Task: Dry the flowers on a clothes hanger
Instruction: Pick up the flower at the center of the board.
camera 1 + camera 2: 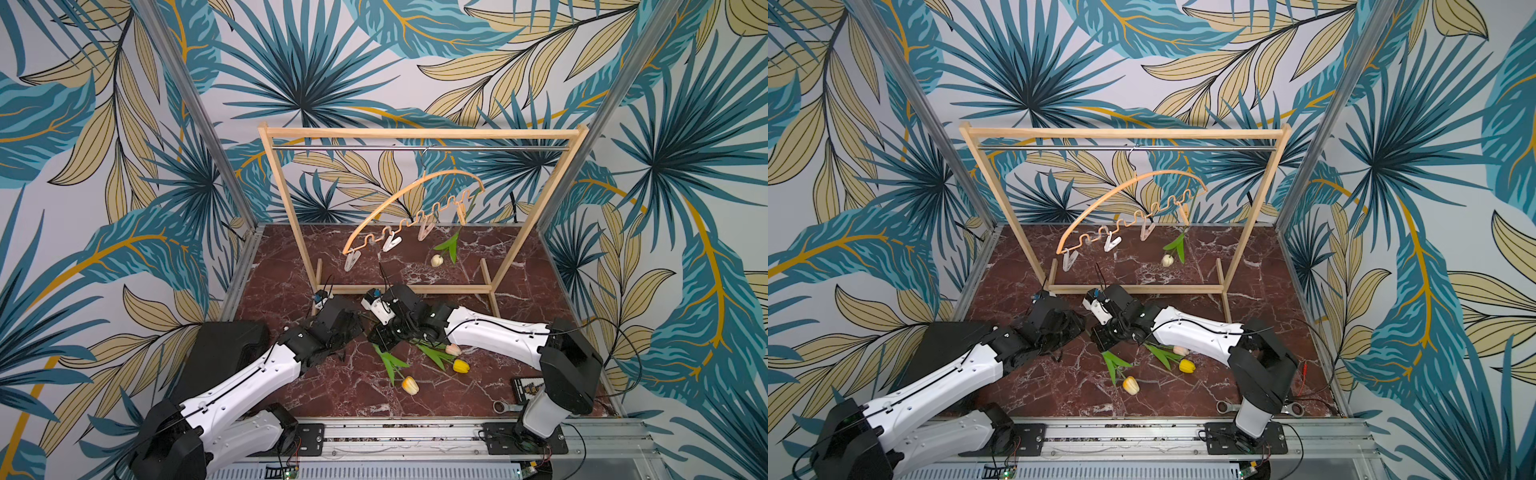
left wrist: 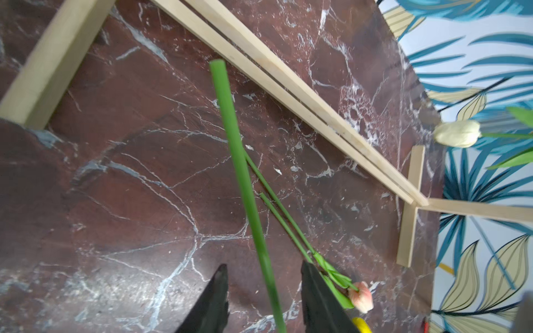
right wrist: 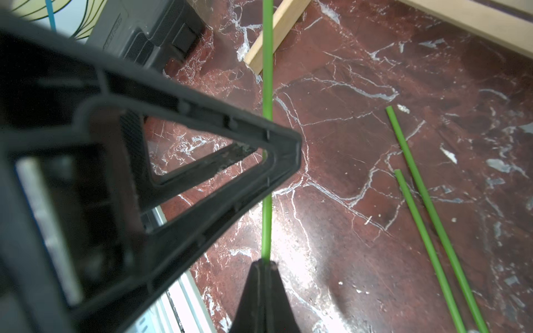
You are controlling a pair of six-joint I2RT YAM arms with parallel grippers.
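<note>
Cream tulip [image 1: 436, 260] hangs from tilted hanger [image 1: 415, 183]; two tulips [image 1: 460, 365] on table [image 1: 332, 386], another in right gripper.

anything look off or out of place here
The clothes hanger slants steeply on the rail, one end far lower in both top views, with only the cream tulip clipped, at its higher end. A stray wrench lies at the table's front edge.

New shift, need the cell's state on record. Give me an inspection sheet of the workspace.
Surface: red marble table, no spills seen.
Job's things: cream tulip hangs clipped on the clothes hanger; orange-yellow tulip is held in the right gripper; pink tulip, yellow tulip lie on the table.
Clutter: wrench, black card near front edge.
Grippers: right gripper shut on a stem; left gripper's jaws open around it.
Cables: black cable loops beside the right arm.
Surroundings: wooden rack, leaf-print walls.
</note>
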